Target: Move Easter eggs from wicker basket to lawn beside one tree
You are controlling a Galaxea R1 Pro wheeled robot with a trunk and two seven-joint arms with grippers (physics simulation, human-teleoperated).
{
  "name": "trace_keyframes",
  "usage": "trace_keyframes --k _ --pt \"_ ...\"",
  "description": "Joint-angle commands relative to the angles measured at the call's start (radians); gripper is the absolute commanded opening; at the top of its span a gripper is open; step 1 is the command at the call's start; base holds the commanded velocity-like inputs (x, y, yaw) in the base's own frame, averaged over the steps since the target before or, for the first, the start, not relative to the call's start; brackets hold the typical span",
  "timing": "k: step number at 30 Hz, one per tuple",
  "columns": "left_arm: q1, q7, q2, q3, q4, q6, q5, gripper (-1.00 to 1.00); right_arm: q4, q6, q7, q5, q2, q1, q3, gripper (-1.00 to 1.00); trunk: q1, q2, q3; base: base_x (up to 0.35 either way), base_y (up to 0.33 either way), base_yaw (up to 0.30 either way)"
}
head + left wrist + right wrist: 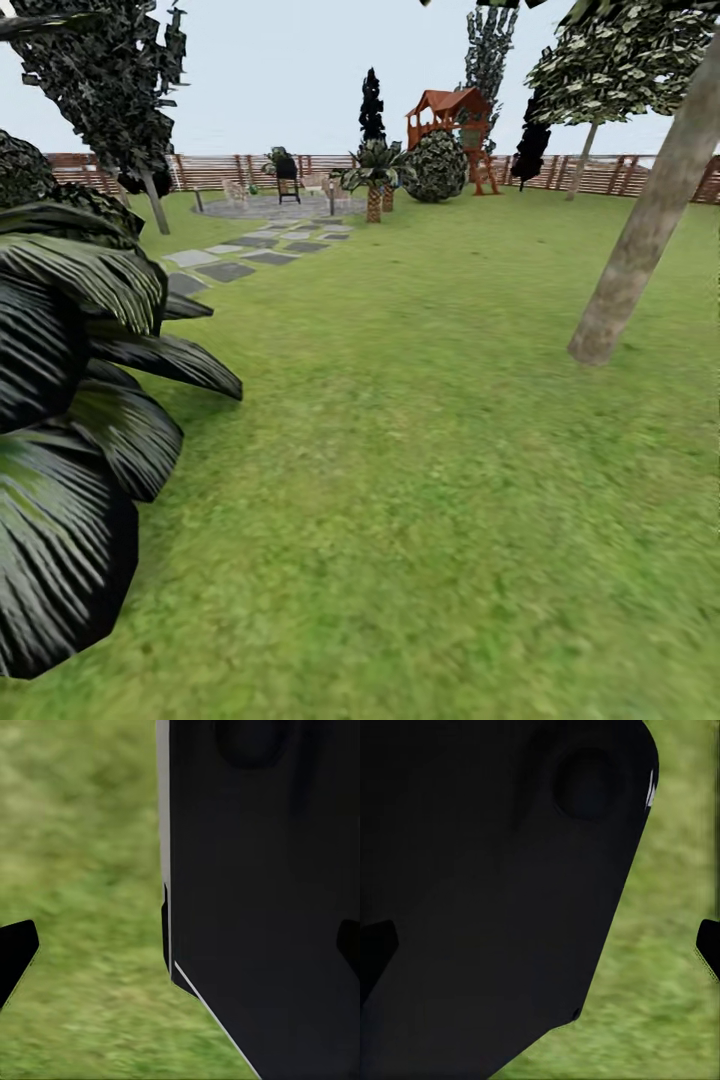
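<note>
The lawn point(420, 450) spreads broad and green ahead of me. A tree point(650, 220) with a thick, smooth grey-beige trunk leans up at the right, its foot in the grass. The wicker basket and the three Easter eggs are out of view. In the left wrist view my left gripper point(180, 949) is open, with one dark fingertip point(16, 952) at each edge, grass below and a black part of the robot between. In the right wrist view my right gripper point(540, 949) is also open, its fingertips point(709, 945) far apart and nothing held.
A big dark-leaved plant point(70, 400) crowds the near left. Grey stepping stones point(240, 260) lead to a round patio point(270, 207). A small palm point(374, 180), a round bush point(437, 167), a red play tower point(450, 120) and a slatted fence point(600, 175) stand far back.
</note>
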Motion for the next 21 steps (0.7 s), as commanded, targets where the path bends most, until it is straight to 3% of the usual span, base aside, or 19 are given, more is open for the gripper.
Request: trace_keyframes --k 1,21 --pt "0.001 -0.001 0.0 0.0 -0.002 -0.001 0.0 1.0 0.001 -0.003 -0.001 0.007 0.0 -0.001 0.0 1.0 0.001 0.0 -0.001 0.33 0.0 -0.04" --pt "0.001 -0.001 0.0 0.0 -0.002 -0.001 0.001 1.0 0.001 -0.003 -0.001 0.007 0.002 -0.001 0.002 1.0 0.001 0.0 0.014 0.33 0.0 -0.003"
